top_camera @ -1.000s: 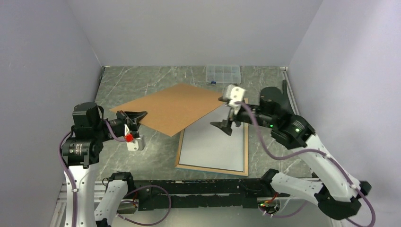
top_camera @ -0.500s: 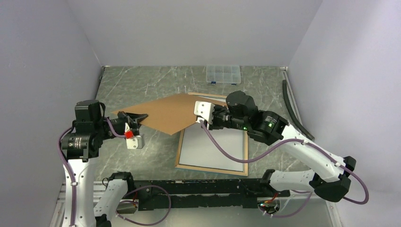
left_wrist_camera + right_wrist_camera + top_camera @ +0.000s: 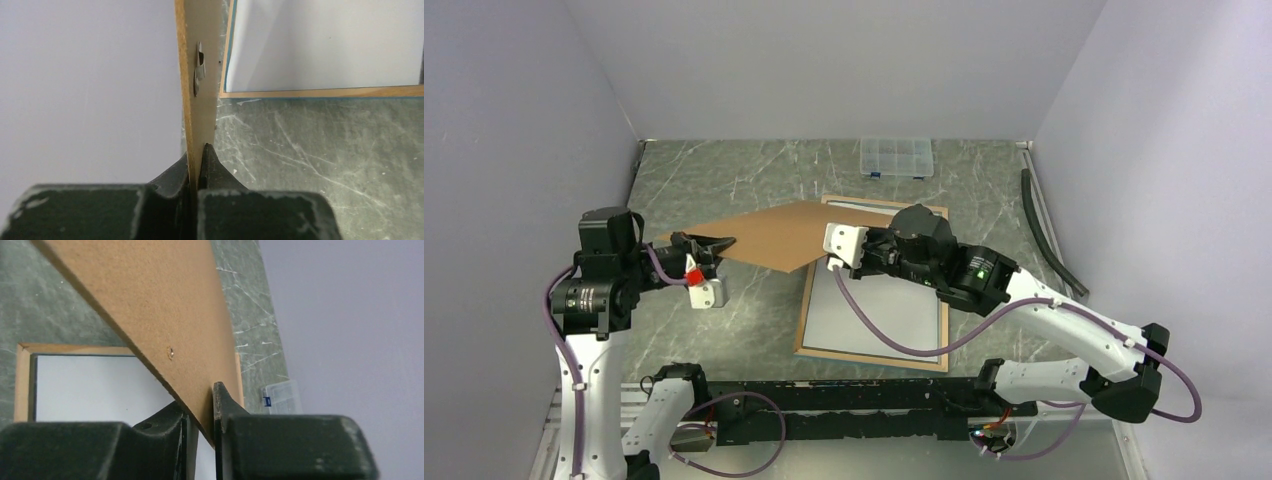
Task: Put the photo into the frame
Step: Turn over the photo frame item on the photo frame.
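The frame lies face down on the table, tan rear side up, and the photo's white back fills it. A brown backing board hangs tilted above the frame's far left corner. My left gripper is shut on the board's left corner; in the left wrist view the jaws pinch its thin edge. My right gripper is shut on the board's near right edge. The right wrist view shows the board between the fingers, with the photo and frame rim below.
A small clear plastic compartment box sits at the back of the marble table. A dark strip lies along the right wall. Walls close in on the left, back and right. A metal clip sticks out of the board's underside.
My right gripper swung left from above the frame to the board's near right edge and closed on it. The board now tilts more steeply. The left gripper kept its hold.
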`<state>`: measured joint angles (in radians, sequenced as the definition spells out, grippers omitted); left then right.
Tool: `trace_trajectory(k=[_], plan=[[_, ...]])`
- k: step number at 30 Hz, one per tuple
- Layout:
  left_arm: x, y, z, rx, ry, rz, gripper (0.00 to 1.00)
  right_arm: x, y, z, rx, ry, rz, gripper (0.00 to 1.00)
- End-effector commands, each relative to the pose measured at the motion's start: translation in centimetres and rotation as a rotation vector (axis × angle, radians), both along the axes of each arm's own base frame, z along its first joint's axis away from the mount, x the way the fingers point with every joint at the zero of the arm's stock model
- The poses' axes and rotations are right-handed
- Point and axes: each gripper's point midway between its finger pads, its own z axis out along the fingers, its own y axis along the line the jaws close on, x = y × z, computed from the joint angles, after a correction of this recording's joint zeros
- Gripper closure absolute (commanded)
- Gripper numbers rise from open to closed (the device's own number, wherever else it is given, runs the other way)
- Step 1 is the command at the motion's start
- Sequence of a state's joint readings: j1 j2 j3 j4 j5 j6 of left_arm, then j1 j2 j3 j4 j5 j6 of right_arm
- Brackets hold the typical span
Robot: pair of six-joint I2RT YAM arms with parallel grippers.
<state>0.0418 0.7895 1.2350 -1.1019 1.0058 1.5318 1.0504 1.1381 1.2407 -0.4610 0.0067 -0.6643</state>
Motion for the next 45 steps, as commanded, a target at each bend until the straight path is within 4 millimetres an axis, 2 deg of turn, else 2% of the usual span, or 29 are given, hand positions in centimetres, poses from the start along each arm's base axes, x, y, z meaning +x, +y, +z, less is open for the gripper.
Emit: trace_trajectory(k=[1, 2, 3, 5, 8, 10, 11, 17, 21, 25, 28, 30, 35, 38, 45], plan=[[0.3, -0.9, 4.5, -0.059, -0.155, -0.041, 0.93, 0.4, 0.2, 3.0, 0.124, -0.054, -0.039, 0.9], [0.6, -0.8, 4.7, -0.072, -0.159, -0.026, 0.87, 0.4, 0.2, 3.5, 0.15, -0.052, -0.046, 0.93], [1.0, -0.7, 5.1, -0.096, -0.151, -0.002, 0.68, 0.3, 0.2, 3.9, 0.174, -0.039, -0.052, 0.96], [1.7, -0.5, 5.9, -0.128, -0.164, 0.028, 0.39, 0.3, 0.1, 5.1, 0.235, -0.023, -0.074, 1.0], [2.7, -0.3, 7.1, -0.192, -0.131, 0.074, 0.24, 0.0, 0.2, 6.6, 0.34, 0.022, -0.073, 1.0], [3.3, -0.2, 7.5, -0.221, -0.106, 0.092, 0.1, -0.2, 0.5, 7.4, 0.407, 0.077, -0.071, 1.0], [3.6, -0.1, 7.7, -0.247, -0.097, 0.108, 0.06, 0.0, 0.5, 7.9, 0.437, 0.106, -0.086, 1.0], [5.1, 0.8, 11.1, -0.402, -0.152, 0.21, 0.06, 1.7, -0.1, 9.3, 0.54, 0.263, -0.157, 1.0], [6.8, 2.8, 13.8, -0.566, -0.141, 0.362, 0.06, 4.1, -1.9, 11.3, 0.692, 0.434, -0.236, 1.0], [8.9, 5.1, 15.0, -0.725, -0.064, 0.539, 0.06, 5.3, -3.0, 12.3, 0.74, 0.595, -0.256, 1.0], [10.5, 6.3, 13.8, -0.774, 0.021, 0.642, 0.06, 5.7, -3.6, 11.7, 0.766, 0.741, -0.233, 1.0], [11.7, 6.8, 12.1, -0.776, 0.091, 0.702, 0.06, 6.1, -4.3, 10.5, 0.778, 0.87, -0.219, 1.0], [14.5, 7.8, 4.9, -0.693, 0.332, 0.85, 0.08, 6.7, -6.3, 7.8, 0.833, 1.163, -0.169, 1.0], [15.0, 8.0, 1.3, -0.636, 0.424, 0.879, 0.09, 7.0, -7.9, 6.2, 0.853, 1.267, -0.212, 1.0], [15.5, 7.8, -4.7, -0.503, 0.536, 0.864, 0.14, 6.4, -12.8, 1.0, 0.871, 1.384, -0.404, 1.0]])
